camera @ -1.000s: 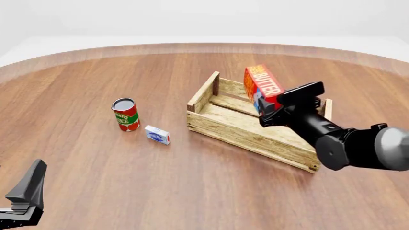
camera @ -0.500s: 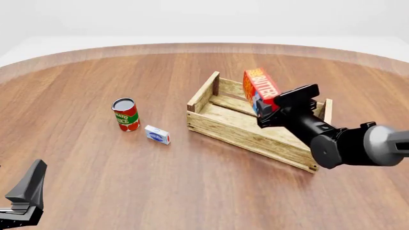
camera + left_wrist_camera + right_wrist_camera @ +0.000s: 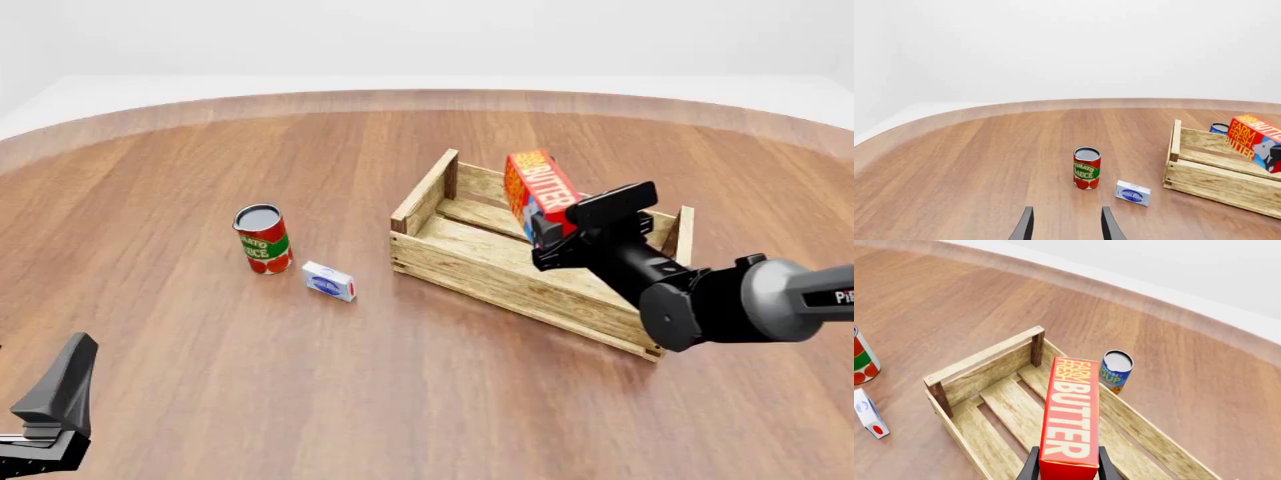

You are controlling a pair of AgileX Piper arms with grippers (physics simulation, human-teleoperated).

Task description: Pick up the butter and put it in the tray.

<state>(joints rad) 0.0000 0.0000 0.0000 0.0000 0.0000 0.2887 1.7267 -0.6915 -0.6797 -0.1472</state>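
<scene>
Two fingers of your left end effector [image 3: 1066,226] stand apart, holding nothing; ahead sit a tomato sauce can [image 3: 1086,168] and a small white-blue box [image 3: 1133,193], with the tray [image 3: 1201,175] cut off at the edge.

In the front view, your right end effector [image 3: 558,232] grips the butter [image 3: 538,193], tilted above the tray [image 3: 514,278].

In the right wrist view, the butter [image 3: 1071,417] runs lengthwise away from the fingers over the slats; a blue can [image 3: 1115,371] stands beyond the tray's far wall.

Tray [image 3: 461,262] floor bare; blue can [image 3: 1115,371] just beyond its far wall.
</scene>
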